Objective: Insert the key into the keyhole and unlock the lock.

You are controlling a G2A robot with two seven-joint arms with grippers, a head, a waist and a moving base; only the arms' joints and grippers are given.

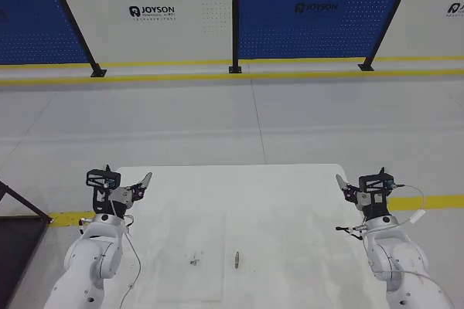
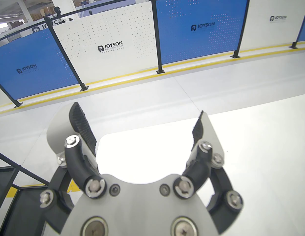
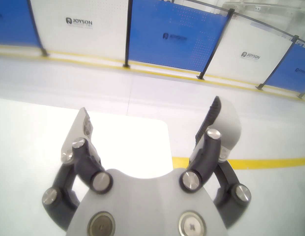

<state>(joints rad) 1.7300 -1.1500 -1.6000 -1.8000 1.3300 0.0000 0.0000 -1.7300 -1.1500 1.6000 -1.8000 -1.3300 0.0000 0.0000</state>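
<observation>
The left gripper sits over the far left corner of the white tabletop, its fingers spread wide apart with nothing between them. The right gripper sits over the far right corner, its fingers also wide apart and holding nothing.

Two small things lie near the middle of the tabletop's near part, well apart from both grippers. One is a slim dark piece and the other, just to its left, is a small grey piece. They lie near each other but do not touch. Both are too small to tell which is the key and which is the lock.
</observation>
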